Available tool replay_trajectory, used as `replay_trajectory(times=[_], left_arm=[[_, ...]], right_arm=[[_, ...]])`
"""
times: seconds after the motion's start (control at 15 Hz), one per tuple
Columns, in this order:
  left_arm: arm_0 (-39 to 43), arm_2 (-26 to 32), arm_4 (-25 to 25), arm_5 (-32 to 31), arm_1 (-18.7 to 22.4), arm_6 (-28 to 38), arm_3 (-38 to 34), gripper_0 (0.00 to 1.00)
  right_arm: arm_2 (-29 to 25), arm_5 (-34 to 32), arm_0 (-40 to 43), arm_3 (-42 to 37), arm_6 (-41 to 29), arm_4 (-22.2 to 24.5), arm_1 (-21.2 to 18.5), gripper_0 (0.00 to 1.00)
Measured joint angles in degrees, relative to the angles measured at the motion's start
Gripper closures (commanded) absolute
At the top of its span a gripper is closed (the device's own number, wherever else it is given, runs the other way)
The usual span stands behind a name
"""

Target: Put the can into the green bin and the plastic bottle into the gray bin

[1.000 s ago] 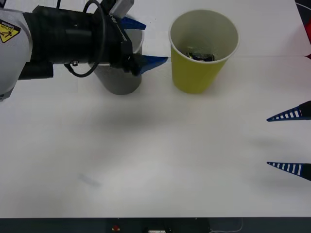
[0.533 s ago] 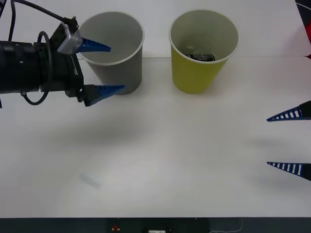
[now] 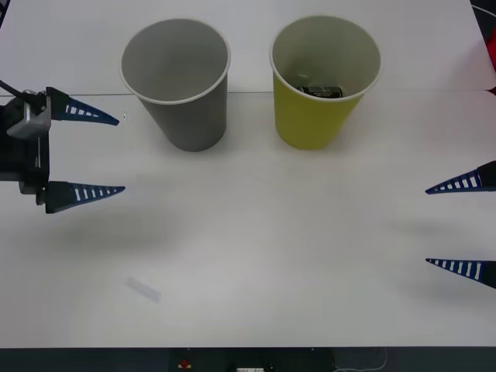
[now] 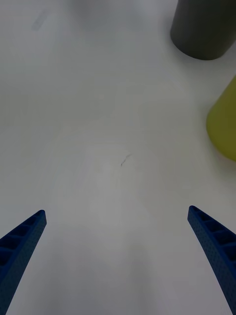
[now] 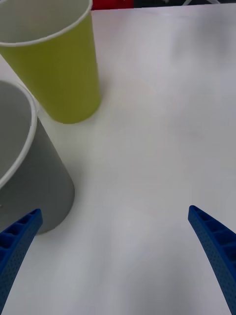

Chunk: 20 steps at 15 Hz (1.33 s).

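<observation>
Front view shows the left claw (image 3: 115,155) high over the white surface (image 3: 271,256) at the left edge, fingers spread apart and empty, pointing right, near the gray bin (image 3: 177,85). The right claw (image 3: 428,226) sits at the right edge, fingers likewise apart, pointing left. The green bin (image 3: 324,85) stands upright just right of the gray one, with the can (image 3: 321,91) lying inside it.
</observation>
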Motion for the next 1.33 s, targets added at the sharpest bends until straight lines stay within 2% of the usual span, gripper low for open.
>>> replay_trajectory(times=[0.2,0.4,0.87,1.33], left_arm=[[3.46,0.01,3.42,0.01,4.47,-6.65,2.58,0.0],[6.95,0.66,4.25,0.14,7.2,-9.1,2.79,0.0],[13.17,1.21,7.34,0.16,8.43,-11.68,2.75,0.0],[13.8,1.21,7.6,0.0,8.36,-13.28,2.75,0.0]], right_arm=[[0.0,0.0,0.0,0.0,0.0,0.0,0.0,0.0],[0.0,0.0,0.0,0.0,0.0,0.0,0.0,0.0],[0.0,0.0,0.0,0.0,0.0,0.0,0.0,0.0],[0.0,0.0,0.0,0.0,0.0,0.0,0.0,0.0]])
